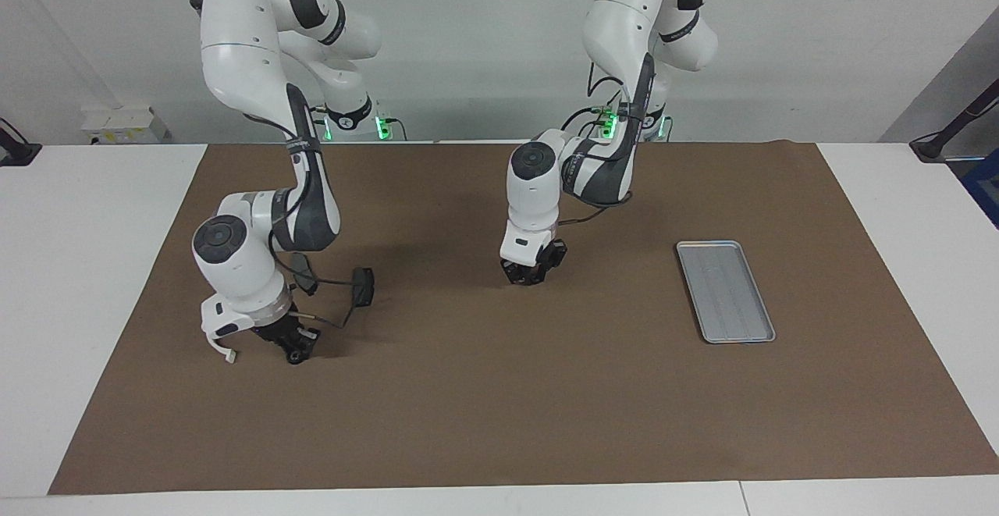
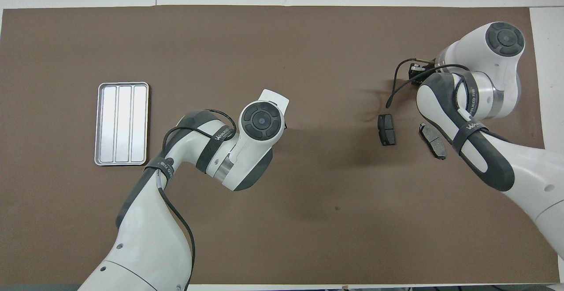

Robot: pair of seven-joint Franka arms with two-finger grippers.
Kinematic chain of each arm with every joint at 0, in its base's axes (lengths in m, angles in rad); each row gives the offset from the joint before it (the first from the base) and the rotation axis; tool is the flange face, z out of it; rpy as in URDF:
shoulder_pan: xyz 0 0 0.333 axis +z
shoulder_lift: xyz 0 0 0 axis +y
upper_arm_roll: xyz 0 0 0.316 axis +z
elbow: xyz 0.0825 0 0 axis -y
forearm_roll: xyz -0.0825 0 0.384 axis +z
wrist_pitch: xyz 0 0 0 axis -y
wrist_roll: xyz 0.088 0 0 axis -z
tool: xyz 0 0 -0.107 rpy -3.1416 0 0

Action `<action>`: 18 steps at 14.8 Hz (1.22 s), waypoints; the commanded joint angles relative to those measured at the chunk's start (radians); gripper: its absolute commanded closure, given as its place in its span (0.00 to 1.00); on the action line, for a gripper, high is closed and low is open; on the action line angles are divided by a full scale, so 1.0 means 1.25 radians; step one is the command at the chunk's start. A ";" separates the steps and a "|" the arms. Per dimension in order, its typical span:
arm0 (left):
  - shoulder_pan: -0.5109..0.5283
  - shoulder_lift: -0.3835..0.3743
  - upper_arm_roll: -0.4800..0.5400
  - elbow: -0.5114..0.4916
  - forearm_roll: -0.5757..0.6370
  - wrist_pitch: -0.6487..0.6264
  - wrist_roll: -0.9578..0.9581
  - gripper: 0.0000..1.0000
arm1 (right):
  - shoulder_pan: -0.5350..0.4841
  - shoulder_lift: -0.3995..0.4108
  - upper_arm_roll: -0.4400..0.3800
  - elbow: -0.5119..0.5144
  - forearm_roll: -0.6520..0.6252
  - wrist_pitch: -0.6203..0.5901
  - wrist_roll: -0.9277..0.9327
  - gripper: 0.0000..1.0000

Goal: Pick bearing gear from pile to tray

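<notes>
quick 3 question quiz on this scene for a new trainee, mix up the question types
1. True or false: a part already lies in the tray.
2. How many dark brake pads lie on the mat in the overhead view? A one, B two, C four.
3. Fill in: the ___ arm's gripper is low over the middle of the mat, between the pads and the tray.

Key
1. False: the tray holds nothing.
2. B: the second pad lies partly under the right arm.
3. Left: the left gripper is mid-mat, while the right gripper is low beside the pads.
</notes>
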 commanded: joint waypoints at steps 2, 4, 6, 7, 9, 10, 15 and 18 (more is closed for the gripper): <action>0.016 -0.031 0.040 0.035 0.014 -0.060 0.069 1.00 | 0.002 -0.025 0.006 0.055 -0.034 -0.128 -0.022 1.00; 0.074 -0.102 0.040 0.043 0.006 -0.133 0.171 1.00 | 0.003 -0.051 0.009 0.073 -0.044 -0.191 -0.023 1.00; 0.156 -0.182 0.034 0.040 -0.008 -0.220 0.309 1.00 | 0.008 -0.075 0.011 0.091 -0.047 -0.256 -0.023 1.00; 0.197 -0.210 0.038 0.040 -0.034 -0.254 0.389 1.00 | 0.025 -0.086 0.011 0.104 -0.047 -0.288 -0.023 1.00; 0.284 -0.248 0.040 0.038 -0.055 -0.300 0.543 1.00 | 0.047 -0.110 0.011 0.142 -0.043 -0.375 -0.017 1.00; 0.325 -0.256 0.040 0.038 -0.055 -0.320 0.613 1.00 | 0.073 -0.121 0.011 0.165 -0.033 -0.420 -0.009 1.00; 0.470 -0.274 0.040 -0.004 -0.056 -0.293 0.865 1.00 | 0.213 -0.159 0.016 0.197 -0.027 -0.495 0.199 1.00; 0.492 -0.283 0.041 -0.050 -0.056 -0.217 0.891 1.00 | 0.283 -0.164 0.032 0.196 -0.005 -0.488 0.376 1.00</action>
